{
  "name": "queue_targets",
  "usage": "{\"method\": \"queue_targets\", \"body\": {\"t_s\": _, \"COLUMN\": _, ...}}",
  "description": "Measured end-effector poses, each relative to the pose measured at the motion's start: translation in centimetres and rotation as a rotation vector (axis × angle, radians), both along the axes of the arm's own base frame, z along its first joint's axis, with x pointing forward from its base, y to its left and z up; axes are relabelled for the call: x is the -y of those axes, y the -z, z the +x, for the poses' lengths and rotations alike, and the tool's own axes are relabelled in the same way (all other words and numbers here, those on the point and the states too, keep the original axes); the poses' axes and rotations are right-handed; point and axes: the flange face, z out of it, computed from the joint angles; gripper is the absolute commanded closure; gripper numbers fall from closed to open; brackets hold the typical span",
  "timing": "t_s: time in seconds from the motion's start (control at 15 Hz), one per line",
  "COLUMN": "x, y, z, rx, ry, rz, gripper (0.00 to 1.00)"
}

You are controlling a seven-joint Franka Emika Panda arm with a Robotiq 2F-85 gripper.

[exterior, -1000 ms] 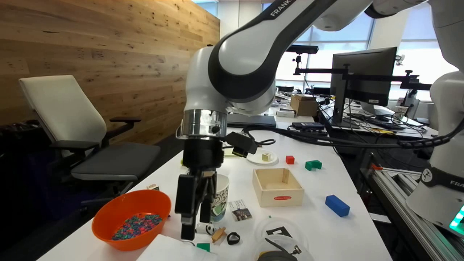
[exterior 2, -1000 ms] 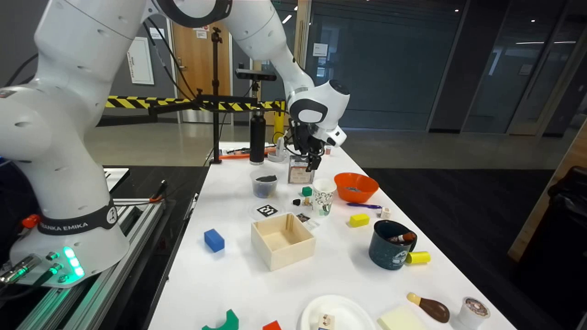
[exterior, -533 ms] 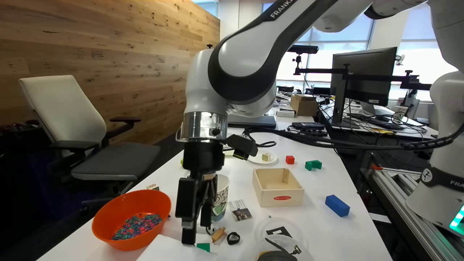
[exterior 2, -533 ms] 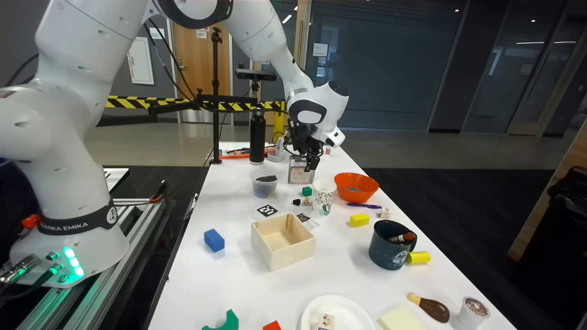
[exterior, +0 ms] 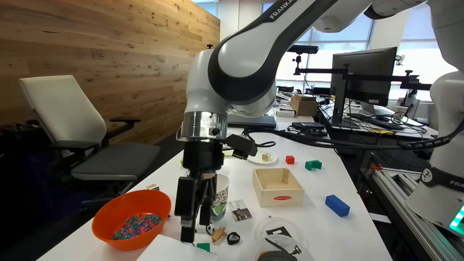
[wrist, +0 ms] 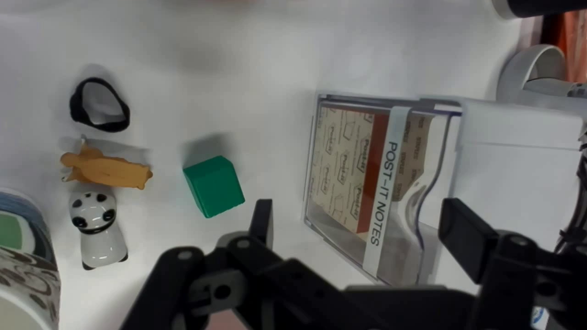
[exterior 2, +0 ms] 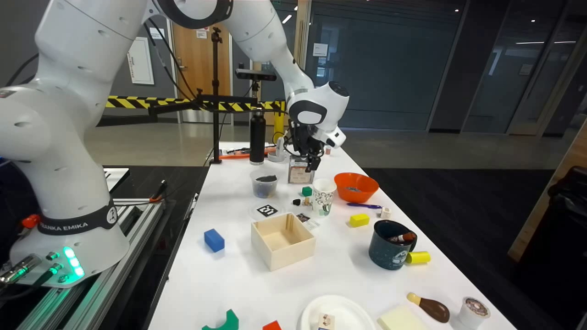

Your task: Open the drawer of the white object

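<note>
A long white table (exterior 2: 344,270) carried an orange bowl (exterior 2: 362,196), a wooden box (exterior 2: 291,257) and a dark mug (exterior 2: 387,250). Past it, in an exterior view, rose a wood-planked wall (exterior: 108,40) with an office chair (exterior: 67,108) before it. The white object (wrist: 518,178) stood on the table, a green block (wrist: 214,188) near its clear drawer (wrist: 383,197) (labelled POST-IT NOTES). The gripper (wrist: 362,229) hung close by with its fingers (wrist: 467,238) spread apart; whether either touched the drawer could not be told.

Drawer (wrist: 386,188) with “POST-IT NOTES”, arm (exterior: 259,41) “FRANKA”
</note>
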Motion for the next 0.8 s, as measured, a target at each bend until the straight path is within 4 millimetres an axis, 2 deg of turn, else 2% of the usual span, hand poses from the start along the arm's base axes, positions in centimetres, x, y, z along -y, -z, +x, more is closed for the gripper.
{"method": "queue_targets", "body": {"t_s": 0.33, "x": 0.5, "y": 0.0, "z": 0.2, "rx": 0.026, "ry": 0.020, "rz": -0.003, "gripper": 0.05}}
{"method": "queue_targets", "body": {"t_s": 0.8, "x": 0.9, "y": 0.9, "z": -0.6, "rx": 0.032, "ry": 0.038, "rz": -0.015, "gripper": 0.06}}
